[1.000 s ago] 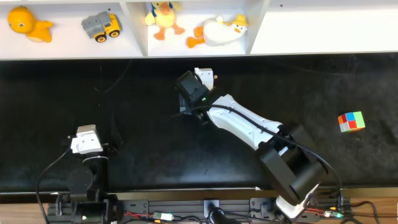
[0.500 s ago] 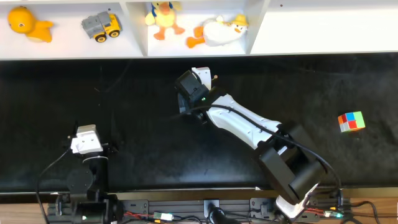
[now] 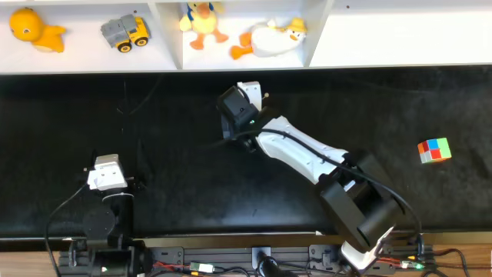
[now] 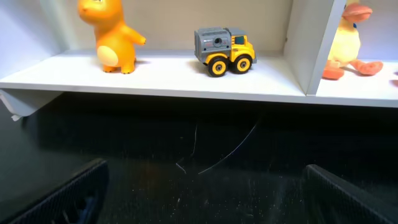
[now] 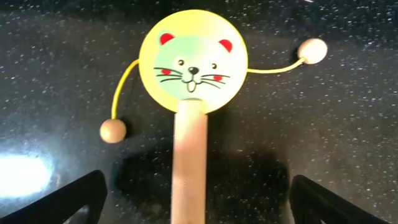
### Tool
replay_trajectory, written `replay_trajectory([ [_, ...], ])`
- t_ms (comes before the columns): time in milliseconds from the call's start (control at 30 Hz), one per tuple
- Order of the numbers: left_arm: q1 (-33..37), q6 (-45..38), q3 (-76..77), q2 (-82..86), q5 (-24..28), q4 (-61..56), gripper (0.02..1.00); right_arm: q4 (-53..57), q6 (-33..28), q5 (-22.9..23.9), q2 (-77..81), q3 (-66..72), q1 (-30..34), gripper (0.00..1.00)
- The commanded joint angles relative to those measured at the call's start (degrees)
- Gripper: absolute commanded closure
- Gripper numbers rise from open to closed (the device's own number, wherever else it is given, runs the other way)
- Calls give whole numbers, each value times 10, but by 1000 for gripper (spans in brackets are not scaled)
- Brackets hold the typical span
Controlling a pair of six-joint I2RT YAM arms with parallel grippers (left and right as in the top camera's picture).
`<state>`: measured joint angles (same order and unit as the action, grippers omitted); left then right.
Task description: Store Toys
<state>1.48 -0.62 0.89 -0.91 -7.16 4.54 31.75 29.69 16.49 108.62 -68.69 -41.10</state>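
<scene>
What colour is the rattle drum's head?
Rattle drum head: yellow, with a pale green cat face, red ears and cheeks; right wrist view shows it best.

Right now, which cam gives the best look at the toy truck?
Left wrist view: the toy truck stands side-on on the shelf, wheels and grey-yellow body plain. The top view has it small, from above, in the left compartment. The right wrist view faces the cat-face rattle instead.

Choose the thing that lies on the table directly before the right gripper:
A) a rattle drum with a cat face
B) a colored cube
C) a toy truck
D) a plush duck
A: the right wrist view shows the rattle drum, cat face up, on the black table, its handle pointing toward the open right gripper.
</scene>
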Motion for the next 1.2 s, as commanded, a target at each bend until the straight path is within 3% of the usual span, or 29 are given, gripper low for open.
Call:
replay_trajectory([
  [33, -3, -11, -4, 7, -4, -3, 20, -1, -2, 9, 8, -16, 7, 91],
  [800, -3, -11, -4, 7, -4, -3, 20, 8, -6, -30, 38, -16, 0, 152],
  [900, -3, -11, -4, 7, -4, -3, 20, 8, -6, -32, 38, -16, -2, 277],
  [967, -3, -11, -4, 7, -4, -3, 20, 8, -6, -36, 38, -16, -2, 507],
  [1033, -3, -11, -4, 7, -4, -3, 20, 8, -6, -37, 38, -16, -2, 647],
  [1200, -3, -11, -4, 7, -4, -3, 20, 8, -6, -39, 38, -16, -2, 809],
])
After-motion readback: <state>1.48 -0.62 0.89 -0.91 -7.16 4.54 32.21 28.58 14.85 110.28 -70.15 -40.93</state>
